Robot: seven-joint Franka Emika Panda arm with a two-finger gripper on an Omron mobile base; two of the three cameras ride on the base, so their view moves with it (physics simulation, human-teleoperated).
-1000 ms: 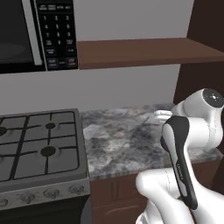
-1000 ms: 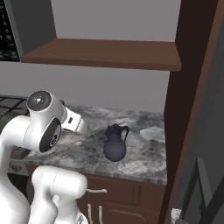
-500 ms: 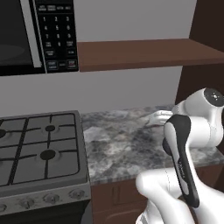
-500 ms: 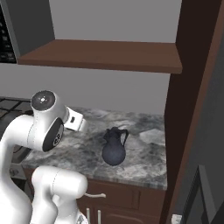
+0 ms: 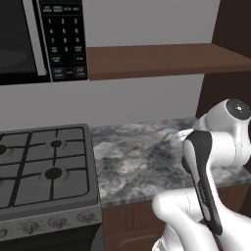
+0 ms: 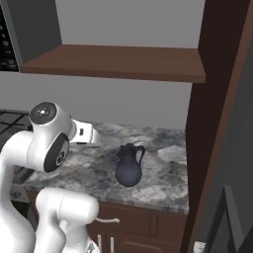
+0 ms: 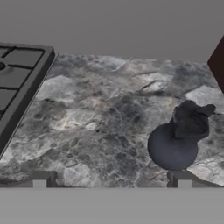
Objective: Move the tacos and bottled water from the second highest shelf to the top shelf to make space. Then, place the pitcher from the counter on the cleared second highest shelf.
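Dark blue-grey bulbous pitcher with narrow neck and curved handle stands upright on grey-and-white marbled stone counter, toward its right part, near the dark brown tall cabinet side. In hand view pitcher sits right of centre, above the right fingertip; two-finger gripper hovers above the counter, fingers spread wide, nothing between them. Black gas stove adjoins counter on left; black microwave hangs above it, brown wooden wall shelf beside it.
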